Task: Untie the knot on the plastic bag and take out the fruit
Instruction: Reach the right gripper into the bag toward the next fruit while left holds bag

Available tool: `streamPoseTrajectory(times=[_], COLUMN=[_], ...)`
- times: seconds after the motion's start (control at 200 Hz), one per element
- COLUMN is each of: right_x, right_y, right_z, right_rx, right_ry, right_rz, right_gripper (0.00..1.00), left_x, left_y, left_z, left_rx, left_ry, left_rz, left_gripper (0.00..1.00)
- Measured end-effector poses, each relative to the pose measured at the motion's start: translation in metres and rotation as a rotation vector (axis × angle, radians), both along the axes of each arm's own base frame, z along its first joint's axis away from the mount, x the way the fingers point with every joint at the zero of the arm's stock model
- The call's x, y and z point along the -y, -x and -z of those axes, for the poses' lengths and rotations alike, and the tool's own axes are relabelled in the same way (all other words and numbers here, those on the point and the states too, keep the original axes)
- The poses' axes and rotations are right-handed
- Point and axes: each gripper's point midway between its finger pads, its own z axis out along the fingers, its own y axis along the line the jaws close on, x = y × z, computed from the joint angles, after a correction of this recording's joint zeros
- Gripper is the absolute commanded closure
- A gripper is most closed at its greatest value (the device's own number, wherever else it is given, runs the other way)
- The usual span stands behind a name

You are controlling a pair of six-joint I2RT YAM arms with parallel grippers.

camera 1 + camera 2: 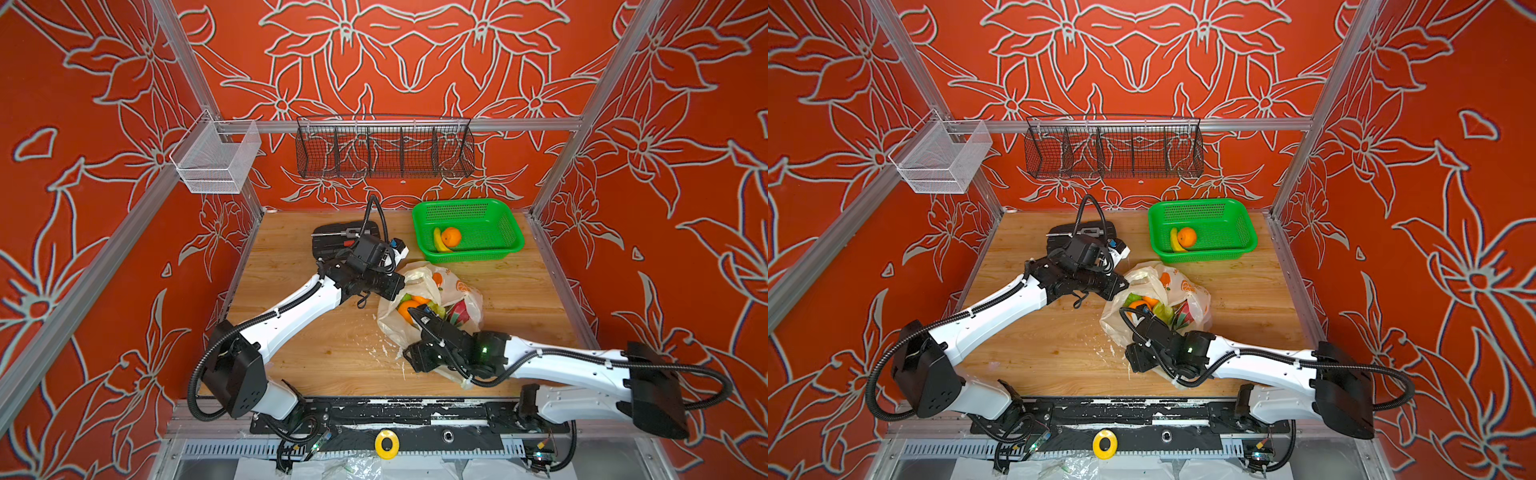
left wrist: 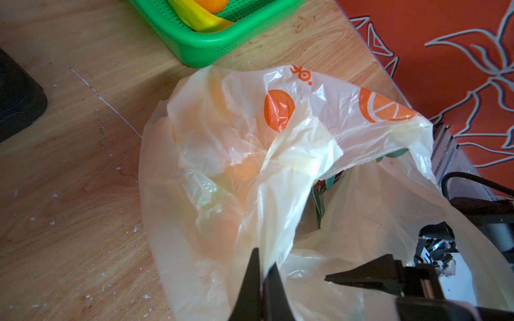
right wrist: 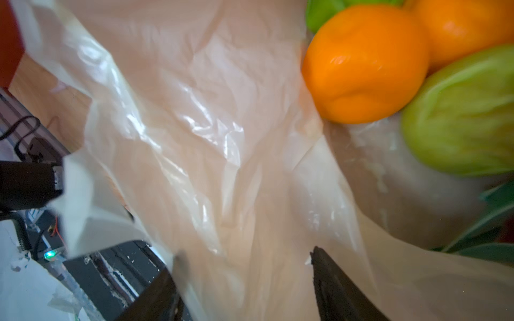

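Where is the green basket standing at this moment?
In both top views the green basket stands at the table's far right, just behind the plastic bag, holding a banana and an orange.

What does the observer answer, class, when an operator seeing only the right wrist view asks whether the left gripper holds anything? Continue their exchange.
Observer: Yes, the left gripper is shut on a strip of the plastic bag.
Operator: Is any fruit outside the bag?
Observer: An orange lies in the green basket, beside a banana.
Operator: What else is in the bag?
Observer: A pink dragon fruit, to the right of the right gripper in a top view.
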Motion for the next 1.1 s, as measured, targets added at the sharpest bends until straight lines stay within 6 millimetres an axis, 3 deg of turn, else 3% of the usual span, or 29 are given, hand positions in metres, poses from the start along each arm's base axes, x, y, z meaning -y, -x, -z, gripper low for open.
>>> streamPoseTrajectory(times=[0.24,0.43,0.545,0.671,0.841,0.991,1.101], right_x=[0.021,0.053,0.063,0.039,0.001,-0.003,-0.005], right_y=[-0.041,-0.072,-0.080,-0.064,0.000,0.032,0.035], right_z=[-0.030,-0.030,-0.027,-0.016,0.027,0.070,0.069], right_rx=[0.112,0.132,0.127,0.079,-0.051,-0.177,-0.196], right_ry=[-0.004,0.025,0.050,0.020,0.008,0.037,0.023], right_rz=[0.181,0.343,0.373,0.234,-0.022,-0.088,-0.084], right_gripper=[0.26,0.27,0.31,0.33,0.36,0.31,0.22], left_x=[-0.001,-0.002,-0.002,-0.002,-0.003,-0.004,-0.004], left_y=[0.001,0.000,0.000,0.000,-0.001,-0.001,-0.001], left_z=[-0.008,-0.008,-0.008,-0.008,-0.008,-0.008,-0.008], left_rx=[0.019,0.020,0.020,0.022,0.023,0.021,0.019], left_ry=[0.011,0.010,0.009,0.007,0.005,0.007,0.010], left_rz=[-0.005,-0.006,-0.006,-0.009,-0.013,-0.014,-0.013], left_gripper=[1.00,1.00,1.00,1.00,1.00,1.00,1.00])
